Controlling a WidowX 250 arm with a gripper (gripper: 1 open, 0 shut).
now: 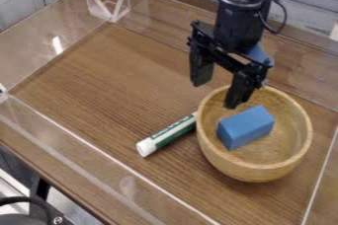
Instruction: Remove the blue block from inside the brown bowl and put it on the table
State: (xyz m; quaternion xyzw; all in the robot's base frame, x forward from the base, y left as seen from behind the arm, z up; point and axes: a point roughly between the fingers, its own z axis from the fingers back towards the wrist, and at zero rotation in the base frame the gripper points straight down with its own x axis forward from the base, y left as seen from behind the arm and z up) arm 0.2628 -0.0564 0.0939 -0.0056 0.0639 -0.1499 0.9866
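The brown wood-grain tabletop (99,76) spans most of the view, bordered by low clear acrylic walls (59,158); 1 wall runs diagonally along the lower left, and its edge reaches the bottom of the view. The widest bare stretch of wood lies left of the arm, between that wall and the jaws. To the right of the bowl, only a narrow strip of wood shows before the border.

The black robot arm (247,2) comes in from the top of the view, its 2 dark jaws (216,83) spread wide apart and released, with nothing between them. They hang over the far side of the bowl, 1 toward its left and 1 above its far rim. Whether either tip touches the rim, I cannot tell.

The round light-brown wooden bowl (264,172) stands upright at the lower right, its rim thick and its inside wide open toward the camera. The blue rectangular block (246,127) sits inside it, solid and matte, much smaller than the bowl, lying at a slant with its top face and near side showing. Bare wood of the bowl shows on the near side of the block.

The white-and-green marker pen (166,136) lies diagonally just left of the bowl, 1 end close to the bowl's rim, taking up the wood right beside it. A clear angular piece (109,5) stands near the far left corner, and black cable (30,202) curls at the lower left.
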